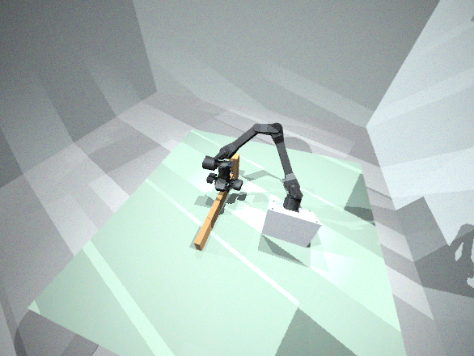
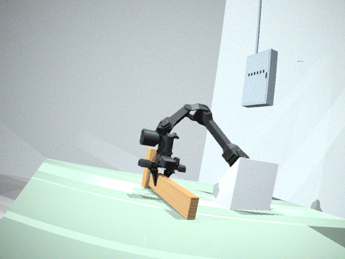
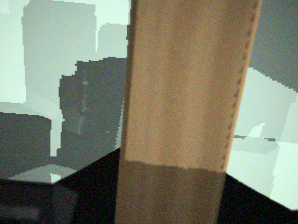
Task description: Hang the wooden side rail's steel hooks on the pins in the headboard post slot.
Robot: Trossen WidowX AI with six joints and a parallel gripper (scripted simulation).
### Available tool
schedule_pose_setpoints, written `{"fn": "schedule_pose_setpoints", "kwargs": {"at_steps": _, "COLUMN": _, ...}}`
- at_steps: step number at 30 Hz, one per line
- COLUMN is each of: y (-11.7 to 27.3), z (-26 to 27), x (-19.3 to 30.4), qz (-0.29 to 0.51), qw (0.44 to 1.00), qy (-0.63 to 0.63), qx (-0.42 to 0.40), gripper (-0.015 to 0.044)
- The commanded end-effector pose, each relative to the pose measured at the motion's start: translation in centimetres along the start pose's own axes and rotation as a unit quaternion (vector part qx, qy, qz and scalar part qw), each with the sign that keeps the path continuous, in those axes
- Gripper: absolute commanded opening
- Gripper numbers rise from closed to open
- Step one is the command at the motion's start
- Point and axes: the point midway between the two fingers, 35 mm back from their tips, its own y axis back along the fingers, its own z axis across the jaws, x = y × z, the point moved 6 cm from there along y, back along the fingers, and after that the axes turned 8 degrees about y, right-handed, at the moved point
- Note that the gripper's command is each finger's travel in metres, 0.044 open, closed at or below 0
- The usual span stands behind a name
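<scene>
The wooden side rail [image 1: 210,220] [image 2: 176,198] [image 3: 181,100] stands on its narrow edge. Its far end rests on the table, and its other end is at or very near the headboard post [image 1: 236,163] [image 2: 151,152]. The post is upright behind the gripper. My gripper [image 1: 222,189] [image 2: 161,178] [image 3: 156,157] is shut on the rail from above near its post end, one finger on each side. The hooks, the slot and the pins are hidden, so I cannot tell whether the hooks sit on the pins.
A white box [image 1: 289,228] [image 2: 255,186] stands to the right of the rail, under the arm's base. The arm arches high from there to the gripper. The pale green table top [image 1: 141,247] [image 2: 97,223] lies under everything. A grey cabinet [image 2: 256,79] hangs on the wall.
</scene>
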Motion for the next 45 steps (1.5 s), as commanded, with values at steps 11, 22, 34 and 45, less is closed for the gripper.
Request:
{"fn": "schedule_pose_setpoints", "kwargs": {"at_steps": 11, "y": 0.43, "z": -0.1, "x": 0.19, "qz": 0.001, "qw": 1.0, "qy": 0.002, "qx": 0.007, "gripper": 0.0}}
{"fn": "schedule_pose_setpoints", "kwargs": {"at_steps": 22, "y": 0.4, "z": -0.08, "x": 0.31, "qz": 0.001, "qw": 1.0, "qy": 0.002, "qx": 0.007, "gripper": 0.0}}
{"fn": "schedule_pose_setpoints", "kwargs": {"at_steps": 34, "y": 0.4, "z": -0.05, "x": 0.43, "qz": 0.001, "qw": 1.0, "qy": 0.002, "qx": 0.007, "gripper": 0.0}}
{"fn": "schedule_pose_setpoints", "kwargs": {"at_steps": 45, "y": 0.43, "z": -0.08, "x": 0.56, "qz": 0.001, "qw": 1.0, "qy": 0.002, "qx": 0.007, "gripper": 0.0}}
